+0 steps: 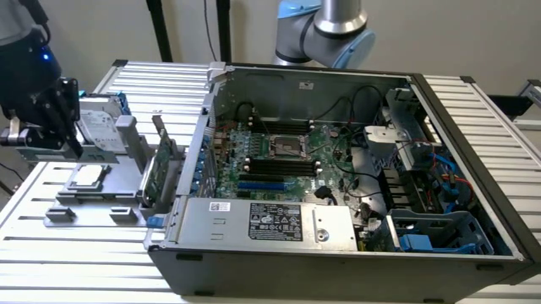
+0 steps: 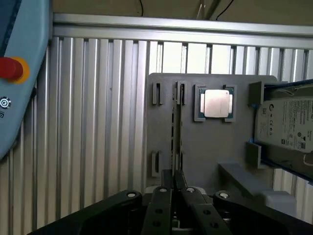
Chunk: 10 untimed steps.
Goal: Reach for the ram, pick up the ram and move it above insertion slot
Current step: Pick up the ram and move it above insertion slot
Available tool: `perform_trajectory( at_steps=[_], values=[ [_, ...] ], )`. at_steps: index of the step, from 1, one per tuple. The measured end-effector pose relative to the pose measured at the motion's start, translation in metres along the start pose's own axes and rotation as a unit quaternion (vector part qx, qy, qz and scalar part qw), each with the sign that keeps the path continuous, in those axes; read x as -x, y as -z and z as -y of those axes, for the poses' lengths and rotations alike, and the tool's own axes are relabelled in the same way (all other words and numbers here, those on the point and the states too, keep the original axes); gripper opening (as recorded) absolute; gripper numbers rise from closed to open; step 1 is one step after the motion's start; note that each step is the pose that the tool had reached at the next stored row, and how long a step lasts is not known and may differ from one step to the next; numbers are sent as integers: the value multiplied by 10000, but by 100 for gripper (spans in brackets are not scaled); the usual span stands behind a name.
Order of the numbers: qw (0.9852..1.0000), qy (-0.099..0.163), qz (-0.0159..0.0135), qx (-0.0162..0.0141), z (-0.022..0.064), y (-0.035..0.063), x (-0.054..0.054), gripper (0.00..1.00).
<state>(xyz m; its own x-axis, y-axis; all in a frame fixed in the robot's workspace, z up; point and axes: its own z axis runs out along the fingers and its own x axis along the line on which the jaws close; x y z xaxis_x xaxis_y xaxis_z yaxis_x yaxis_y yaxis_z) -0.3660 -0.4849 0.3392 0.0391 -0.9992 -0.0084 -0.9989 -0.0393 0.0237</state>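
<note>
Two fingers (image 2: pixel 160 210) of my pincer (image 2: pixel 174 191) are drawn together, clamping the ram, as I hang over the grey fixture plate (image 2: pixel 210 147) on the slatted table (image 2: pixel 98 122). Held in my fingertips, the ram (image 2: pixel 172 142) hangs on edge, clear of its holder clips. It is a thin dark line whose long axis runs straight away from the seam between my fingers. On the plate sit a silver processor (image 2: pixel 216 104) and a hard drive (image 2: pixel 286 129). Farther off, toward the exterior view's right, the open computer case (image 1: pixel 296 263) shows the motherboard's black slots (image 1: pixel 279 166).
</note>
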Motion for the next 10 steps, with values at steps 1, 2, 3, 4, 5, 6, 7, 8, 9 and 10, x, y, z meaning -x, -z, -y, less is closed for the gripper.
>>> perform_trajectory(
  at_steps=[1, 2, 3, 4, 5, 6, 7, 8, 9, 10],
  values=[
    [10000, 1, 0, 0, 23, 45, 2, 13],
    [10000, 2, 0, 1, 50, 89, 3, 13],
    [10000, 2, 2, 2, 78, 123, 4, 13],
    [10000, 3, 4, 3, 107, 156, 5, 13],
    [10000, 3, 6, 4, 136, 187, 5, 13],
    [10000, 4, 9, 6, 167, 218, 6, 13],
    [10000, 4, 12, 8, 196, 242, 6, 13],
    [10000, 5, 15, 9, 227, 268, 6, 13],
    [10000, 5, 20, 10, 261, 293, 6, 13],
    [10000, 5, 24, 11, 292, 312, 7, 13]
  ],
)
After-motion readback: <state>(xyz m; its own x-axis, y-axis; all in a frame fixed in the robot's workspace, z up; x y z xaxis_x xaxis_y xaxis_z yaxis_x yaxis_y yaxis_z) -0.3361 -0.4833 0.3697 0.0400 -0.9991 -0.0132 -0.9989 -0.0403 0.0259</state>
